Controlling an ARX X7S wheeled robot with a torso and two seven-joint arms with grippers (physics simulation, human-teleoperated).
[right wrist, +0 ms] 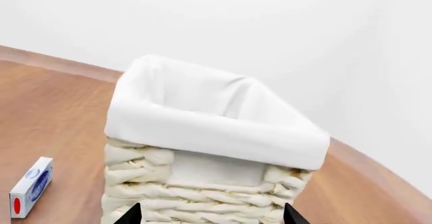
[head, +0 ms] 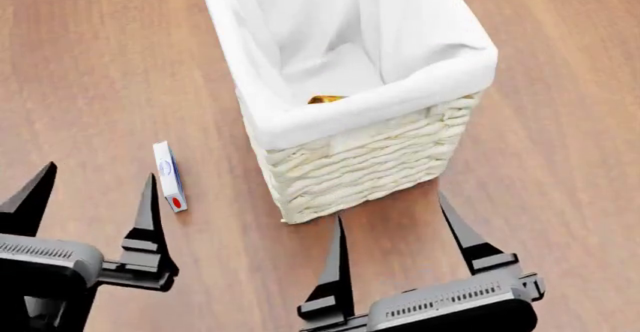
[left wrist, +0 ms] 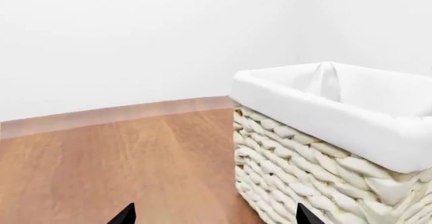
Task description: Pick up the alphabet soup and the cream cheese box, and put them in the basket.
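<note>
Basket (head: 370, 152): upright on wooden floor (head: 90, 62). Cream cheese box (head: 169, 175): beside it, on edge. Left tool (head: 90, 197), right tool (head: 392, 231): both spread wide, empty.

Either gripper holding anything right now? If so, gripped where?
Nothing is held. The left gripper and the right gripper are both open and empty. The cream cheese box lies on the floor beside the basket.

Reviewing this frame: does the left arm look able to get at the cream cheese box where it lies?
Probably yes. The cream cheese box lies on bare floor just beyond the open left pincer, clear of the basket, with nothing between them.
</note>
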